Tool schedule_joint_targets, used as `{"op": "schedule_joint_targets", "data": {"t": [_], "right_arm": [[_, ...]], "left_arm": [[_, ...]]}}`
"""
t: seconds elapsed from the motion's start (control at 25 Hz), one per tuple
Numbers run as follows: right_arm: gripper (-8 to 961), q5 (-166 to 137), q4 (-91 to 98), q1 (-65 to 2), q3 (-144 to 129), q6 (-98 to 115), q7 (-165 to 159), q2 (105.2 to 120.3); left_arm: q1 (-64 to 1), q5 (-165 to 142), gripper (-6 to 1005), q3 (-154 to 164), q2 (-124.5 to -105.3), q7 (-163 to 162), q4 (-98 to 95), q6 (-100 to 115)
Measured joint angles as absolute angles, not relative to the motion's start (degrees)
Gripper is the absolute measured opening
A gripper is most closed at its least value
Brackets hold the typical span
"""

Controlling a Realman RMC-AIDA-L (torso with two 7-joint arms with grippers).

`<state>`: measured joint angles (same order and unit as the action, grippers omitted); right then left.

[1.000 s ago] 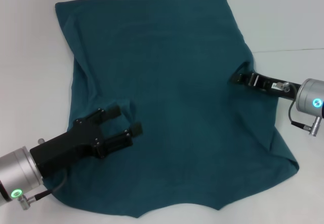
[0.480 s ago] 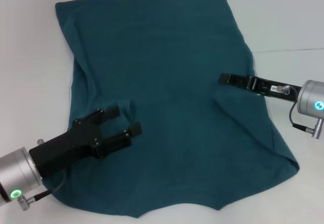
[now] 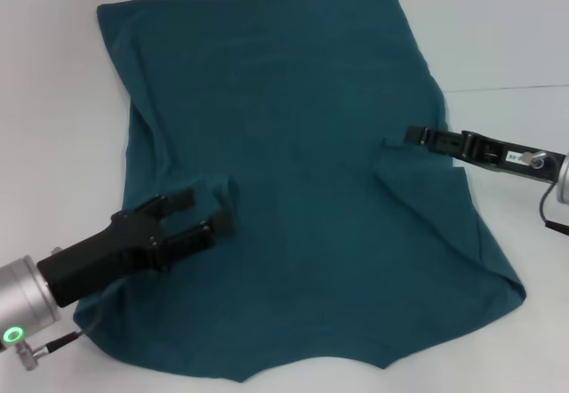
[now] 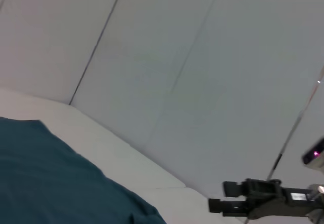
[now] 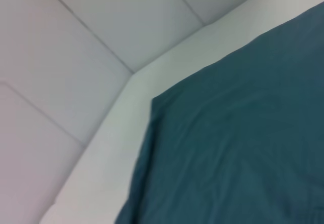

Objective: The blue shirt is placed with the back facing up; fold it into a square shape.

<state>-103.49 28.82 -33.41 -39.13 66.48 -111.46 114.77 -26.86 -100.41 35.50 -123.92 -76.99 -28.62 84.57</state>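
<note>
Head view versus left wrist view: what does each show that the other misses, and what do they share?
Only the head view shows the whole blue shirt spread flat, and the left gripper with open fingers over the shirt's left side. Only the left wrist view shows the panelled wall behind the table. Both show part of the shirt, the white table and the right gripper, which sits at the shirt's right edge by a folded-in flap.

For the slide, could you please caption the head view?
Blue shirt spread on the white table, left pincer open over its folded-in sleeve, right pincer at the opposite folded edge.
</note>
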Motion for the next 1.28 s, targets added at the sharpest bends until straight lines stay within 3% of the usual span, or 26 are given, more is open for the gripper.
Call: {"op": "schedule_joint_targets", "data": {"t": [0.08, 0.24, 0.52, 0.8, 1.28], "right_arm": [[720, -103.47, 28.86, -33.11, -38.83, 68.63, -111.47, 114.25], [830, -103.45, 28.87, -32.60, -38.44, 72.05, -111.64, 113.43], [924, -103.43, 28.73, -32.64, -37.13, 71.62, -111.77, 113.23], [920, -103.44, 28.62, -33.21, -37.08, 70.69, -112.01, 113.28], [915, -103.89, 28.91, -33.39, -37.18, 70.33, -112.85, 112.89]], "left_arm": [[-26.00, -100.32, 878, 35.50, -123.90, -78.54, -29.82, 84.90], [-24.58, -100.44, 877, 35.47, -123.92, -81.47, -31.68, 84.95], [-20.19, -100.60, 876, 33.86, -123.86, -85.57, -36.58, 84.84], [-16.39, -102.39, 875, 29.52, -123.56, -91.15, -40.21, 85.13], [-15.87, -113.40, 873, 23.42, -123.01, -97.53, -40.57, 84.34]]}}
